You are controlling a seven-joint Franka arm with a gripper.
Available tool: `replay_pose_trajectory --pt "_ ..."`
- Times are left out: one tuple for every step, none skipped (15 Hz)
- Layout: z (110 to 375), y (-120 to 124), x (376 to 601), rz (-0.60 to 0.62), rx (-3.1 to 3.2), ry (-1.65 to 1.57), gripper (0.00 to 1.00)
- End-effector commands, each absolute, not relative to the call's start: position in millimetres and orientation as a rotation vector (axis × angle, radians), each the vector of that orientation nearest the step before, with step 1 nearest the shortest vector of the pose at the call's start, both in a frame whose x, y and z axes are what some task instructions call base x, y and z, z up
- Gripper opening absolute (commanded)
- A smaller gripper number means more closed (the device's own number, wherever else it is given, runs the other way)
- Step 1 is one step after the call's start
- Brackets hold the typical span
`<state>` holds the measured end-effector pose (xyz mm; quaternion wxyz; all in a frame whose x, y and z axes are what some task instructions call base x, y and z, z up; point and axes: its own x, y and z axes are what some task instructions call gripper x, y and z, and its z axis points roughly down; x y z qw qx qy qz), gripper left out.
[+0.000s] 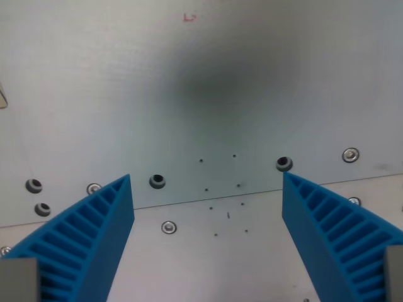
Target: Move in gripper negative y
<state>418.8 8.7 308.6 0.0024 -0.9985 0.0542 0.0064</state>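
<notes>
The end effector (208, 207) hangs spread wide, its two blue ribbed fingers (88, 236) holding nothing, above the grey metal counter (208, 94). Below the gap run a panel seam (208, 200) and a row of bolt holes (157, 181); a faint red mark (189, 17) lies toward the far edge. No object is involved; the task's thing is the end effector itself. Best, I judge: translate purely along its y axis, keeping height and tilt fixed.

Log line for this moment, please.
gripper: open, nothing held | blue ribbed fingers apart | below: bare metal plate with screw holes | shadow on plate
</notes>
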Motion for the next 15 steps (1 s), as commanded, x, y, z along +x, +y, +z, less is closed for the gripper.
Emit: replay_pose_trajectory --pt "310.8 22.1 423.0 0.012 -3.139 0.189 1.00" --pt "310.8 27.1 423.6 0.012 -3.139 0.189 1.00" --pt "310.8 32.1 424.2 0.012 -3.139 0.189 1.00" --pt "310.8 37.0 424.8 0.012 -3.139 0.189 1.00" --pt "310.8 42.0 425.4 0.012 -3.139 0.189 1.00" --pt "310.7 46.9 426.0 0.012 -3.139 0.189 1.00" --pt "310.7 51.9 426.6 0.012 -3.139 0.189 1.00" --pt "310.7 56.9 427.2 0.012 -3.139 0.189 1.00" --pt "310.7 61.8 427.8 0.012 -3.139 0.189 1.00" --pt "310.7 66.8 428.4 0.012 -3.139 0.189 1.00" --pt "310.6 71.8 429.0 0.012 -3.139 0.189 1.00" --pt "310.6 76.7 429.6 0.012 -3.139 0.189 1.00" --pt "310.6 81.7 430.2 0.012 -3.139 0.189 1.00" --pt "310.6 86.7 430.8 0.012 -3.139 0.189 1.00" --pt "310.6 91.6 431.4 0.012 -3.139 0.189 1.00"
